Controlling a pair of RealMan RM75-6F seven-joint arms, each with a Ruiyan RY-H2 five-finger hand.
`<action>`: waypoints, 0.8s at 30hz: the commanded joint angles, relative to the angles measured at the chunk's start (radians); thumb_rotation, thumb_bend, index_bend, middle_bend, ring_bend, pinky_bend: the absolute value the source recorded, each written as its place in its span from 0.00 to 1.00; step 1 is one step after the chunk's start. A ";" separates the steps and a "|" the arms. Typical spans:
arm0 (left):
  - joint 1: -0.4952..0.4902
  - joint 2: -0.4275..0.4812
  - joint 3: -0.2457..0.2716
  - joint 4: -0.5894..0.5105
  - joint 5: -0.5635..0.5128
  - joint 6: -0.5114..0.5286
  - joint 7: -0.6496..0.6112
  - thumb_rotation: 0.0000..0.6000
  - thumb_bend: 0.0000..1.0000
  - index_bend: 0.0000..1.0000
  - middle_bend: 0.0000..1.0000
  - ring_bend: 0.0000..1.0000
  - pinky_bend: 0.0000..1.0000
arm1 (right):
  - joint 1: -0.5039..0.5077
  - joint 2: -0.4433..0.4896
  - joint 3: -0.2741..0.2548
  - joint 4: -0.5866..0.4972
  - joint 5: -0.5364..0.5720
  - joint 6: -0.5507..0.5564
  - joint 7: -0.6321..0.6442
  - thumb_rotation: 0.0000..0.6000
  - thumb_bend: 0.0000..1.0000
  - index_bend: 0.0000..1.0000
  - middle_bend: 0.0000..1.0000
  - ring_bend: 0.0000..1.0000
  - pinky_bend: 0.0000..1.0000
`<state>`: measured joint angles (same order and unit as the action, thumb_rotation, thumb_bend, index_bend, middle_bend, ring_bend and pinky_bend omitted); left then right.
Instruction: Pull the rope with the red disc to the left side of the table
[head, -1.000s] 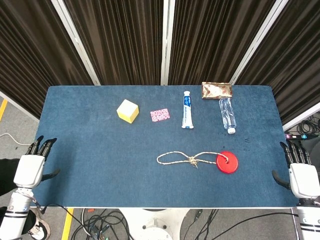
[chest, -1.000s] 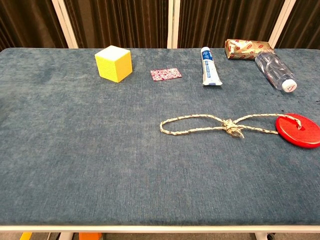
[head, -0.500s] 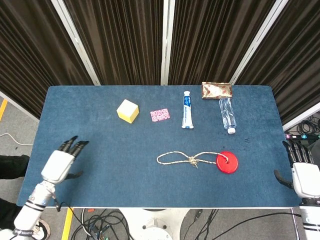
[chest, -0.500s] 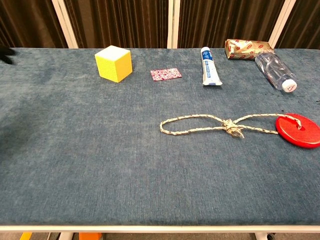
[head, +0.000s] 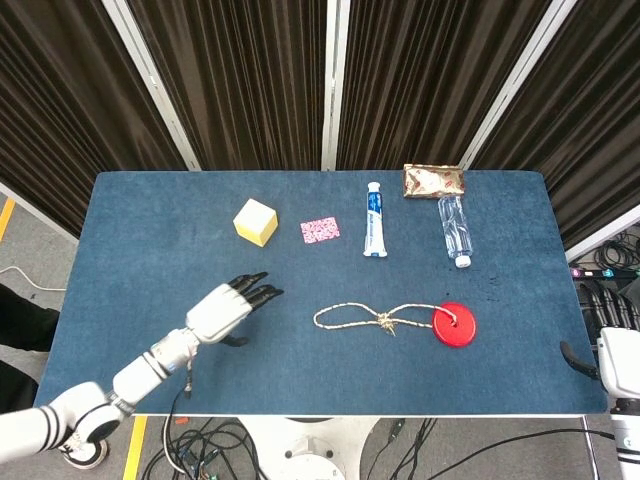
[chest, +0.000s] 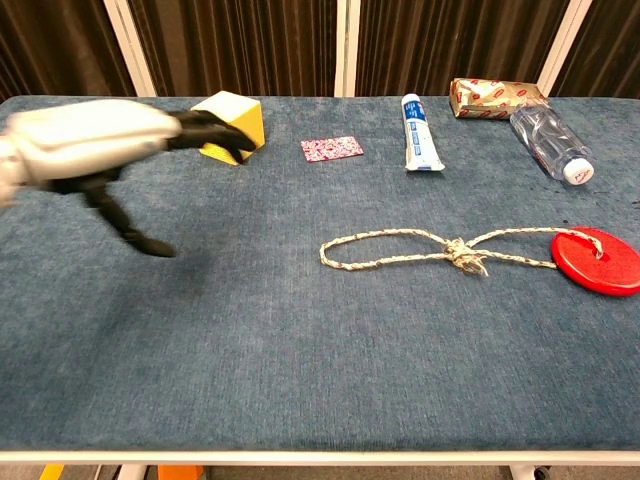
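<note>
On the near right part of the table (head: 150, 220) you have the rope (head: 375, 317), lying flat in a long loop that runs leftward from a knot, with its right end tied through the red disc (head: 454, 324); the chest view shows the same layout, rope (chest: 420, 250) and disc (chest: 598, 261) both resting on the blue cloth. Your left hand (head: 228, 305) hangs over the table to the left of the loop's left end, apart from the rope and holding nothing, its dark fingers (head: 258, 292) extended and spread toward the rope and the thumb sticking down. In the chest view that hand (chest: 100, 150) is blurred, and its fingertips overlap the cube (chest: 235, 120) behind it. Your right hand (head: 612, 345) sits off the right edge of the table, well apart from the disc, only partly in frame; its fingers point up and nothing is in it, so it reads as open. Farther back you can see the cube (head: 255, 221), a small pink patterned card (head: 319, 231) just right of it, a toothpaste tube (head: 373, 219) lying lengthwise, a clear bottle (head: 454, 230) on its side with its cap toward you, and a brown packet (head: 433, 181) at the far edge just behind the bottle.
</note>
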<state>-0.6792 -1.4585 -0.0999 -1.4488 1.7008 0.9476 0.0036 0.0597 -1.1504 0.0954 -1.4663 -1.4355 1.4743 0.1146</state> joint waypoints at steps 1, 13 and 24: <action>-0.099 -0.069 -0.015 0.082 -0.005 -0.099 -0.047 1.00 0.13 0.11 0.16 0.03 0.17 | -0.008 0.001 0.002 0.010 0.002 0.011 0.015 1.00 0.20 0.00 0.00 0.00 0.00; -0.237 -0.170 0.018 0.199 -0.008 -0.187 -0.112 1.00 0.13 0.11 0.17 0.03 0.17 | -0.025 -0.001 0.015 0.058 0.019 0.026 0.079 1.00 0.20 0.00 0.00 0.00 0.00; -0.253 -0.172 0.062 0.201 -0.012 -0.149 -0.124 1.00 0.15 0.11 0.24 0.03 0.17 | -0.025 -0.014 0.021 0.092 0.027 0.016 0.107 1.00 0.21 0.00 0.00 0.00 0.00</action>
<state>-0.9302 -1.6284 -0.0393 -1.2498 1.6886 0.7887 -0.1166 0.0345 -1.1649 0.1167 -1.3742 -1.4085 1.4905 0.2217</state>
